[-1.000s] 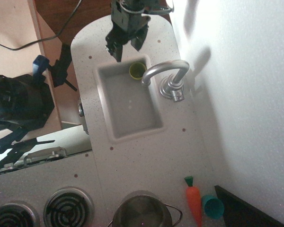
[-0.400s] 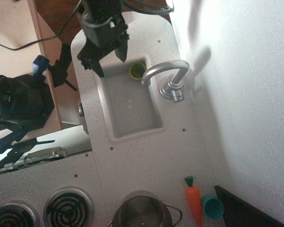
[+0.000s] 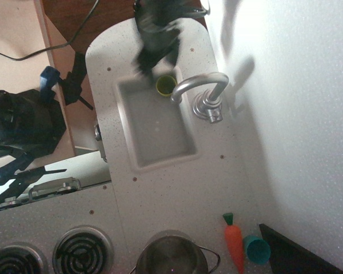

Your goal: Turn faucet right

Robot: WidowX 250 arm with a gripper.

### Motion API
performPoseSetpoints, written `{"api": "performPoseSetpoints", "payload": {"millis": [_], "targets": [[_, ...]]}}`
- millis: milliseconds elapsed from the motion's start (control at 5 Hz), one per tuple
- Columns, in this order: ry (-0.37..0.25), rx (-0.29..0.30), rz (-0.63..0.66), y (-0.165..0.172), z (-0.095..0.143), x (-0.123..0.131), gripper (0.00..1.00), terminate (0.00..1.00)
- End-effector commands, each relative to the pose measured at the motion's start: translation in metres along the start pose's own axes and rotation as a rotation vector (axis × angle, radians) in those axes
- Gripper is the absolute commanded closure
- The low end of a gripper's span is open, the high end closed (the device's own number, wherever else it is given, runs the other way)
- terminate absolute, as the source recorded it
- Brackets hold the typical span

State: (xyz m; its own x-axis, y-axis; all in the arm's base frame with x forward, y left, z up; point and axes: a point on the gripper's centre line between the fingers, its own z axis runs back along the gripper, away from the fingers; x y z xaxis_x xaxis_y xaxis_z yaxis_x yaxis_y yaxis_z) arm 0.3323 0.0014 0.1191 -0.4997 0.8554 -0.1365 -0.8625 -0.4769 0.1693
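The tool [image 3: 156,57] is a dark smear at the top of the frame, above the far end of the sink [image 3: 156,124] — it is too blurred to make out its fingers, so I cannot tell whether they are spread or pressed together. Its upper part runs out of the top edge of the picture.

The faucet [image 3: 201,91] stands on the table [image 3: 177,182] just right of the sink, near its far end. Its round base sits on the speckled surface and its curved spout arches left, the tip ending over the sink's far right corner. The tool is apart from the faucet, up and to the left of the spout.

A small yellow-green cup [image 3: 166,85] sits in the sink's far right corner, partly under the spout tip and just below the blur.

At the bottom edge a steel pot [image 3: 172,256] is cut off, only its upper part showing. Right of it lie a toy carrot [image 3: 234,242] and a teal cup [image 3: 256,249], close together. Two stove burners [image 3: 82,251] show at lower left — the leftmost is cropped. Dark clutter at far left is hard to identify.
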Motion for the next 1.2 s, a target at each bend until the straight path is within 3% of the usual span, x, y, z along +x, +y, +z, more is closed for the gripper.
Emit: {"api": "performPoseSetpoints", "payload": {"millis": [0, 200, 400, 600, 800, 1000], "targets": [[-0.071, 0.009, -0.032, -0.015, 0.013, -0.033, 0.00, 0.00], [-0.033, 0.000, -0.027, 0.004, 0.022, -0.045, 0.00, 0.00], [0.104, -0.061, -0.063, 0.048, 0.047, -0.060, 0.00, 0.00], [0.370, -0.080, -0.182, 0.069, 0.059, -0.094, 0.00, 0.00], [0.517, -0.068, -0.214, 0.097, 0.067, -0.109, 0.00, 0.00], [0.501, -0.070, -0.246, 0.114, 0.060, -0.107, 0.00, 0.00]]}}
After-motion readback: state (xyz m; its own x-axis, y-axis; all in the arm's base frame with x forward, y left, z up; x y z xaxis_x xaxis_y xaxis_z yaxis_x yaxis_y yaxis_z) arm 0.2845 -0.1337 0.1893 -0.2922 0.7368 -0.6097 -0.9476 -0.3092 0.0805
